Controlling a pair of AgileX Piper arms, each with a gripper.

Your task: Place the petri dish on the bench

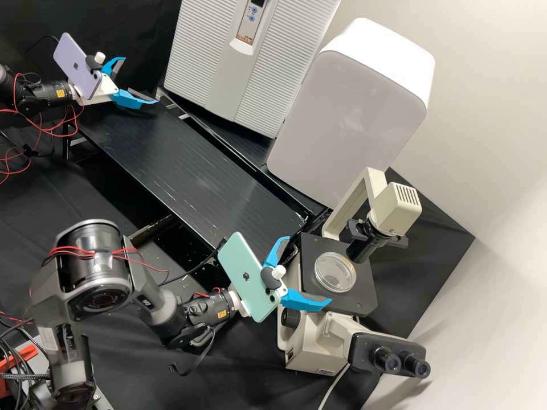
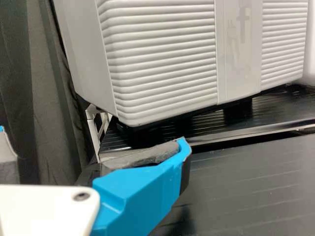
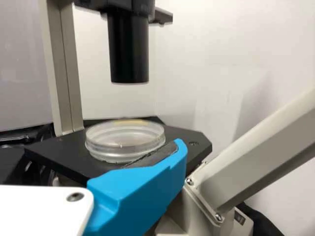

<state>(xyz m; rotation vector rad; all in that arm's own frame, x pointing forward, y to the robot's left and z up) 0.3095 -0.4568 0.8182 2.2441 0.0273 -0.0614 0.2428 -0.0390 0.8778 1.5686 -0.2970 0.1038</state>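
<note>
Petri dish (image 1: 335, 272) is lying flat on the microscope stage (image 1: 362, 300), right of centre in the high view. Right gripper (image 1: 309, 269) is standing nearer than left gripper (image 1: 141, 80) — spread wide, holding nothing — its opening facing rightward, towards the dish.

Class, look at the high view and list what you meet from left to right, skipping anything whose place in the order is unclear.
Purple phone → green phone → petri dish → microscope eyepieces.
</note>
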